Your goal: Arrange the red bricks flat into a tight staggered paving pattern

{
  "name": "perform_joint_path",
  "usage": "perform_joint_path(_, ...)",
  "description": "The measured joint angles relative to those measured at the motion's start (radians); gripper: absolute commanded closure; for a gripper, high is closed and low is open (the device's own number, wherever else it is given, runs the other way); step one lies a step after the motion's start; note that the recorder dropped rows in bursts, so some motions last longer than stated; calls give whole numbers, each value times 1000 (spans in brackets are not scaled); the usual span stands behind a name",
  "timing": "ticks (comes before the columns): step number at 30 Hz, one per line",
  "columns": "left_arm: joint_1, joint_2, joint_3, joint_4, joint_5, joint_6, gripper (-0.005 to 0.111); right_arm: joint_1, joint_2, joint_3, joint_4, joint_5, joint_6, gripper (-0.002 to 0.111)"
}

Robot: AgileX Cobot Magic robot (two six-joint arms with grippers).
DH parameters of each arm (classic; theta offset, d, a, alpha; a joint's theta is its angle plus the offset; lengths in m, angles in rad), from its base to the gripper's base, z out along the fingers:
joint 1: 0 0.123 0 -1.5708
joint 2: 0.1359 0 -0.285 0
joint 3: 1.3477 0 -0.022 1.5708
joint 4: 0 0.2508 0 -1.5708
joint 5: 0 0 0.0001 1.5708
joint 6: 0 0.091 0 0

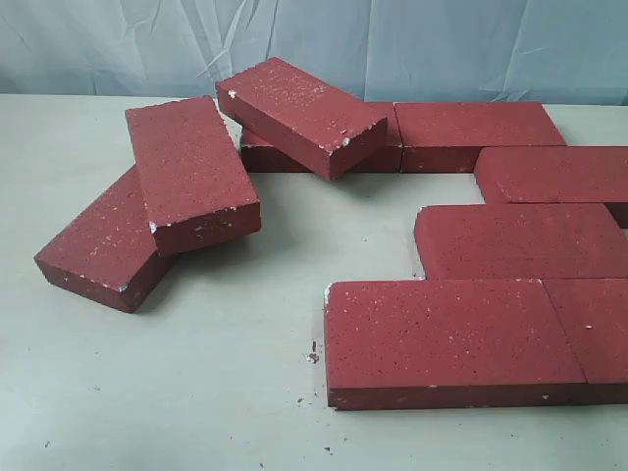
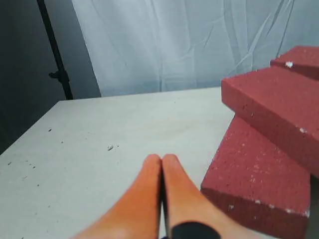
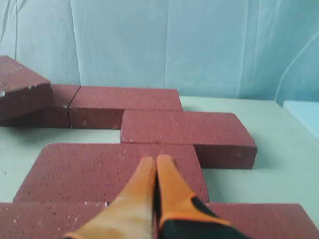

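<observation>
The red bricks (image 1: 451,339) lie mostly flat at the right of the exterior view. The lower right pair meets edge to edge, and the rows above sit close together, staggered. A tilted brick (image 1: 299,113) rests across the back row at upper centre. At left, a propped brick (image 1: 191,172) leans on a lower brick (image 1: 98,245). Bare worktop (image 1: 177,392) spans the lower left and centre. Both arms' jaws are clenched and empty, the left fingers (image 2: 149,199) over bare worktop, the right fingers (image 3: 144,194) above flat bricks.

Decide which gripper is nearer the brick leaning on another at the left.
Left. The left gripper is beside the leaning brick; the right gripper is over the flat bricks.
</observation>
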Motion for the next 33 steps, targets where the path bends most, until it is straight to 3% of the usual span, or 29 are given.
perform_joint_path(6, 0, 0, 0, -139, -130, -11, 107, 0, 0, 0, 11, -171, 0, 109)
perform_joint_path(17, 0, 0, 0, -301, -266, -22, 107, 0, -2, 0, 270, -420, 31, 109)
perform_joint_path(27, 0, 6, 0, -324, -474, -67, 107, 0, 33, -60, 277, -518, 60, 109)
perform_joint_path(33, 0, 112, -51, -324, -571, -86, 107, 0, 153, -142, 269, -577, 64, 109)
